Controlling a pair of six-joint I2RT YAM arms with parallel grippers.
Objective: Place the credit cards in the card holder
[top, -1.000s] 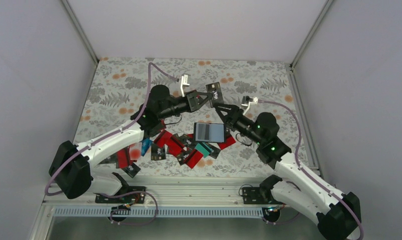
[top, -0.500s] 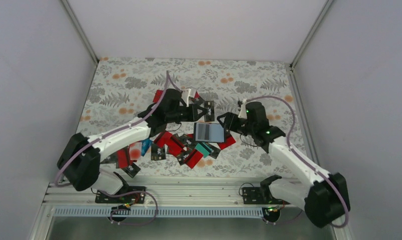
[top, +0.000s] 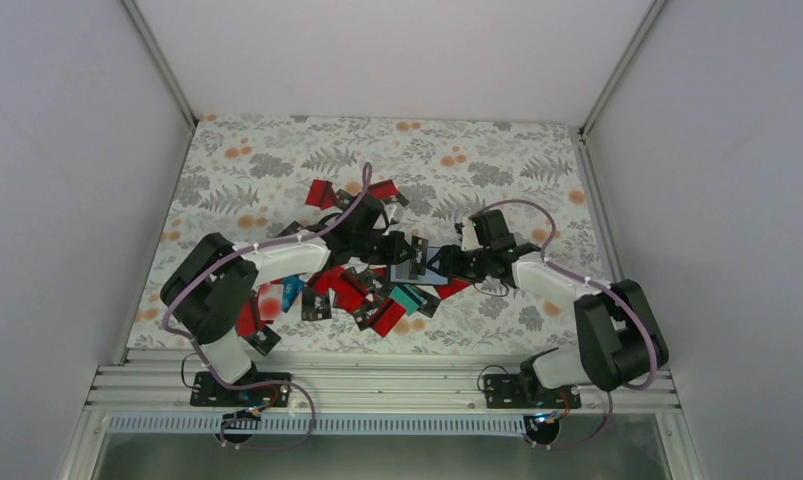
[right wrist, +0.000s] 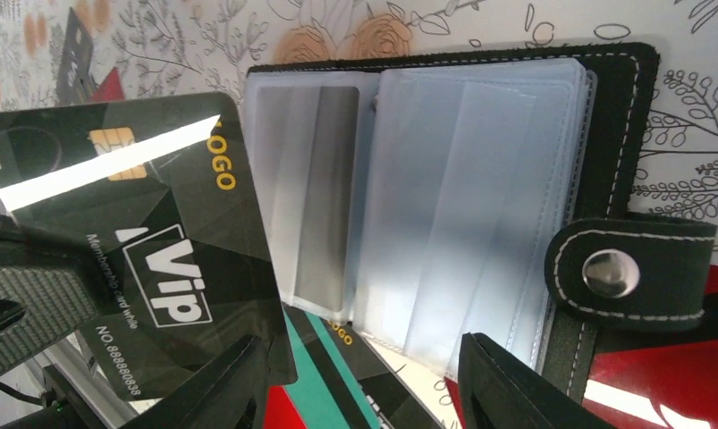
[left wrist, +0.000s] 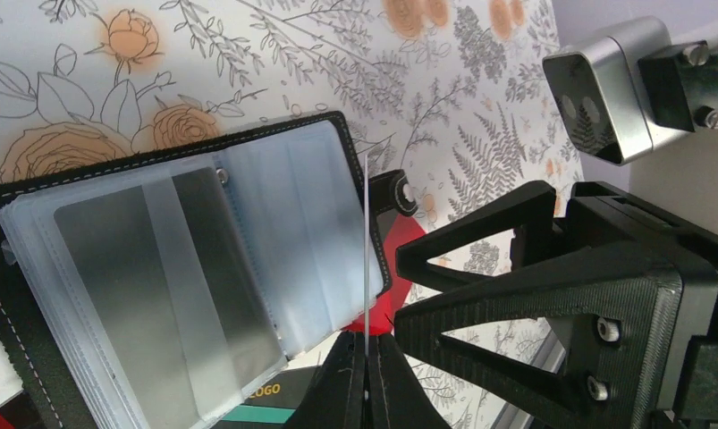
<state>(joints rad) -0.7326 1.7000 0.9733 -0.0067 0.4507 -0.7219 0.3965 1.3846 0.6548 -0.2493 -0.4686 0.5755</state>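
The card holder (right wrist: 462, 179) lies open on the flowered cloth, its clear sleeves up and its snap strap (right wrist: 623, 273) to the right. My left gripper (left wrist: 366, 353) is shut on a black VIP credit card (right wrist: 158, 259), held on edge (left wrist: 366, 250) over the holder's (left wrist: 203, 250) sleeves. My right gripper (right wrist: 364, 393) is open at the holder's right edge, one finger (right wrist: 230, 389) just under the card's corner. From above, the left gripper (top: 405, 247) and right gripper (top: 447, 262) meet over the holder (top: 427, 272). Loose red, black and teal credit cards (top: 357, 295) lie in a heap beside it.
More red cards (top: 322, 192) lie behind the left arm on the cloth. A teal-striped card (right wrist: 337, 375) and a red card (right wrist: 659, 375) stick out from under the holder. Grey walls close in the table (top: 537, 150) on three sides.
Both arms came down from mid-air to the card holder. The left gripper brought the black card down with it, to the sleeves. The right gripper's jaws spread wider.
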